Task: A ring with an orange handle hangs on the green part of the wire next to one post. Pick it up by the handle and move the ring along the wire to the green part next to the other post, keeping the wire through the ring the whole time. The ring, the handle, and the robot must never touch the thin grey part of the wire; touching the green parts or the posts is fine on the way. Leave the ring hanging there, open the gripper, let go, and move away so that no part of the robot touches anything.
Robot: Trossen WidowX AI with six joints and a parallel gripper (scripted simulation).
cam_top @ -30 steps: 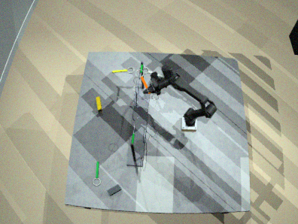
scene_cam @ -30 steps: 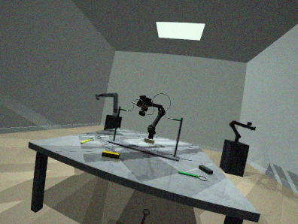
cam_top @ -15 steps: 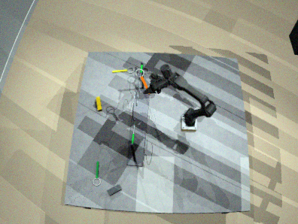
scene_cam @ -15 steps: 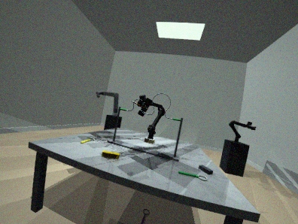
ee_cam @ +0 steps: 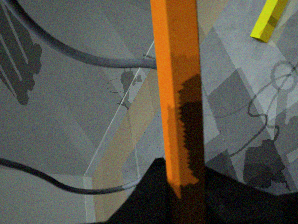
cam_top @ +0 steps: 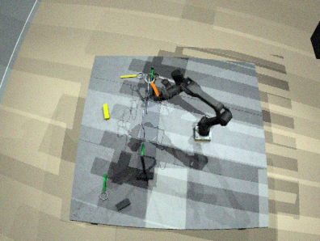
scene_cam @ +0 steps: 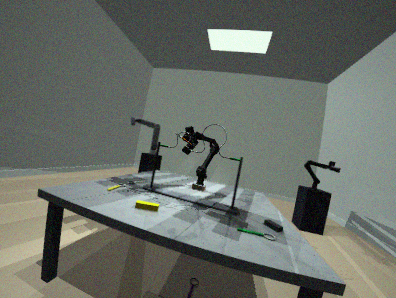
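My gripper [cam_top: 160,92] [scene_cam: 188,144] [ee_cam: 169,165] is shut on the orange handle [cam_top: 155,89] [ee_cam: 176,90], held high above the table. In the top view it is close to the far post's green part [cam_top: 152,73] [scene_cam: 163,145]. The ring itself can be seen there, at the upper end of the handle. The other green part [cam_top: 142,149] [scene_cam: 233,158] sits at the near post [scene_cam: 235,185]. In the wrist view the handle runs straight up from the fingers, and two curved stretches of grey wire [ee_cam: 75,54] [ee_cam: 50,181] pass behind it to the left. I cannot tell whether anything touches the wire.
On the table lie a yellow block [cam_top: 106,111] [scene_cam: 147,204] [ee_cam: 269,20], a yellow-handled ring [cam_top: 129,76] [scene_cam: 114,187], a green-handled ring [cam_top: 104,183] [scene_cam: 252,232] and a dark block [cam_top: 123,205] [scene_cam: 273,225]. The arm's base [cam_top: 203,133] stands right of the wire.
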